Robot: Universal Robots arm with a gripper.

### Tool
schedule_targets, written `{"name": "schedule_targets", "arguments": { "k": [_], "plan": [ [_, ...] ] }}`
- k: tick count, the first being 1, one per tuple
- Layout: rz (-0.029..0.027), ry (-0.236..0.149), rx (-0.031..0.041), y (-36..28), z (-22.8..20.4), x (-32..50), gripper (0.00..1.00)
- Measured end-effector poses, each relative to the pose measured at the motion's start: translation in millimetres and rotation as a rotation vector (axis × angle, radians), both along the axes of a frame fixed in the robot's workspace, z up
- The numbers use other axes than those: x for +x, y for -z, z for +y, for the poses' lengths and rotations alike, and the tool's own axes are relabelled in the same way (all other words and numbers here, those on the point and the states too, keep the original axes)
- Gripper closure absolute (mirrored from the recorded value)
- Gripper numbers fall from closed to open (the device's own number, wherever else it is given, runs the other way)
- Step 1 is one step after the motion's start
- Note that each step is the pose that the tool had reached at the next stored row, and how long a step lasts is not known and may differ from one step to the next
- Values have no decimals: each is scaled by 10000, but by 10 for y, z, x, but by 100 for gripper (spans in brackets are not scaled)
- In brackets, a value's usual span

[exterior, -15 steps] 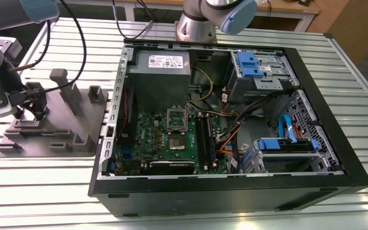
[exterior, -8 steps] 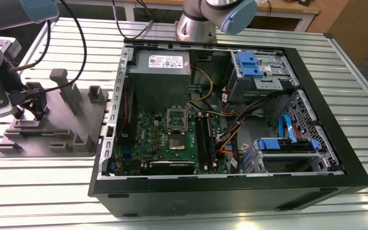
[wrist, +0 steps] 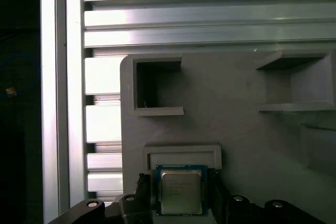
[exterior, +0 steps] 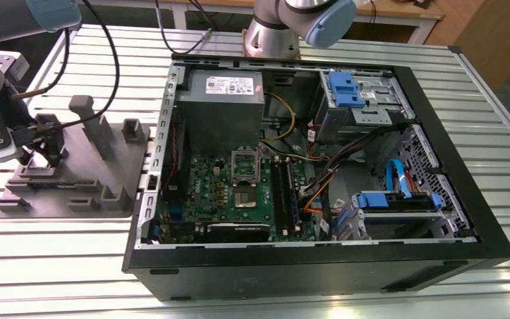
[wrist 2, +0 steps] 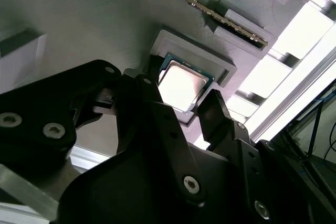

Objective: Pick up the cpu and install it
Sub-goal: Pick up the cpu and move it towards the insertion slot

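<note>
You're at the pick-up step. The gripper (wrist 2: 180,97) hangs low over the grey holder (exterior: 104,173), which sits on the slatted table (exterior: 494,119) to the exterior view's left of the open computer case (exterior: 450,219). Its jaws stand apart with nothing held. The cpu (wrist: 181,191) lies flat in its shallow pocket in the holder, between the two fingers (wrist 2: 215,108); whether either one touches its edge, I can't tell. By my judgement, the grasp calls for the fingers to meet opposite edges squarely, so the chip stays level and clear of the pocket walls. For the line-up of chip and fingers, go by both wrist views. For the distance to cover, go by the exterior view, where the socket (exterior: 244,197) on the green board (exterior: 210,193) lies well apart from the holder, inside the case.
</note>
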State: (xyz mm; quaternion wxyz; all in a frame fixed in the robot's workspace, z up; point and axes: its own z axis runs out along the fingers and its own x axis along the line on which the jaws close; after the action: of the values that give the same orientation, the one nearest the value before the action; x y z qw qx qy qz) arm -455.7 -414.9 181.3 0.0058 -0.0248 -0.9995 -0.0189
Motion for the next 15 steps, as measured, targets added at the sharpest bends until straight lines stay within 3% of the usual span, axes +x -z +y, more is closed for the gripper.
{"name": "schedule_targets", "arguments": {
  "k": [10,11,15],
  "plan": [
    [1,-22,-1,0,0,0,45],
    [1,-23,-1,0,0,0,52],
    [1,-24,-1,-1,0,0,53]
  ]
}}
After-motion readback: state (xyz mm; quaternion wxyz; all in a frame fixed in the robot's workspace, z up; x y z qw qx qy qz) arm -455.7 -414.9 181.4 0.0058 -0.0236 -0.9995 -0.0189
